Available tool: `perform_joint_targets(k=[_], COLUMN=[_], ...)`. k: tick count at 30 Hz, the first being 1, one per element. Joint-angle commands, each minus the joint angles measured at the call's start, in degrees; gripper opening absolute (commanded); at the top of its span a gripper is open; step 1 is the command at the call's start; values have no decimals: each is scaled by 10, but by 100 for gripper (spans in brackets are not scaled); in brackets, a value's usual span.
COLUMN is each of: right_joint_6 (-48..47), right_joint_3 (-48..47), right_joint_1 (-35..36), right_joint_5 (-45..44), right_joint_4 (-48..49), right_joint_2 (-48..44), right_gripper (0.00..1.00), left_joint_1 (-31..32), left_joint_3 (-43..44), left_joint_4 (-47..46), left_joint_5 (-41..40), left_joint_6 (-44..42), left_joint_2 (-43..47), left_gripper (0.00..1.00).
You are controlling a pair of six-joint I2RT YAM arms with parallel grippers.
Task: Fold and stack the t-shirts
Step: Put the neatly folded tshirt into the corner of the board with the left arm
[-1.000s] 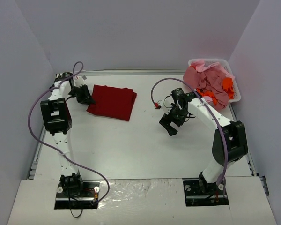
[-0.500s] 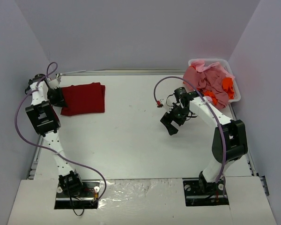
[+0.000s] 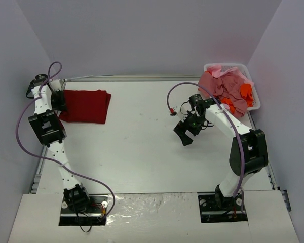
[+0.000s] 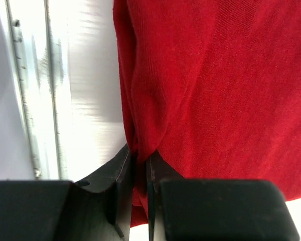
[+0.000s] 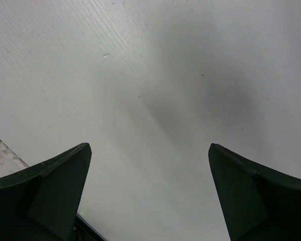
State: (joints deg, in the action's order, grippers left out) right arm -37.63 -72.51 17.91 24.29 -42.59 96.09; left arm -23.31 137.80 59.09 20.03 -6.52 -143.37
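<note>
Left wrist alone shows left tool (image 4: 139,156) pinching red t-shirt (image 4: 215,90).

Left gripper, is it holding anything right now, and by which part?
The left gripper is shut on the dark red t-shirt, pinching its folded left edge. The right gripper is open, holding nothing.

Right of the red shirt (image 3: 86,106) the desk (image 3: 137,152) lies bare up to the right gripper (image 5: 148,148), jaws spread. Left of the shirt, the left gripper (image 4: 139,155) on its edge and the wall (image 3: 15,66) leave little room. Far right, a heaped basket (image 3: 233,65) fills the corner.
</note>
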Motion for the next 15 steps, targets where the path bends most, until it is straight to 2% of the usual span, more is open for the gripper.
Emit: perform_joint_targets(k=[1,3,4,5,6,7,9,11,15], right_joint_6=[-5,-3,-3,-3,-2,-1,2,3,3], right_joint_3=[3,3,3,3,2,2,3,3,5], right_joint_1=[-5,-6,-7,-9,-9,-9,-9,-9,-9], right_joint_5=[8,8,8,7,7,7,6,4,1], right_joint_4=[-14,-14,-14,-14,-14,-14,-14,-14,-14], right_joint_2=[-5,-4,-4,-3,-4,-5,-3,1,5], right_gripper=[100,100,100,100,100,100,100,100,100], left_joint_1=[-2,-2,-2,-2,-2,-2,-2,-2,0], left_joint_3=[26,22,20,14,12,8,-7,-10,17], left_joint_4=[-6,-7,-8,-10,-10,-10,-21,-27,-7], left_joint_5=[-29,-32,-32,-32,-24,-21,-17,-16,-41], left_joint_6=[-16,-18,-19,-20,-21,-22,-22,-22,-25], left_joint_2=[7,6,6,6,7,14,27,46,70], left_gripper=[2,3,9,30,36,38,54,62,68])
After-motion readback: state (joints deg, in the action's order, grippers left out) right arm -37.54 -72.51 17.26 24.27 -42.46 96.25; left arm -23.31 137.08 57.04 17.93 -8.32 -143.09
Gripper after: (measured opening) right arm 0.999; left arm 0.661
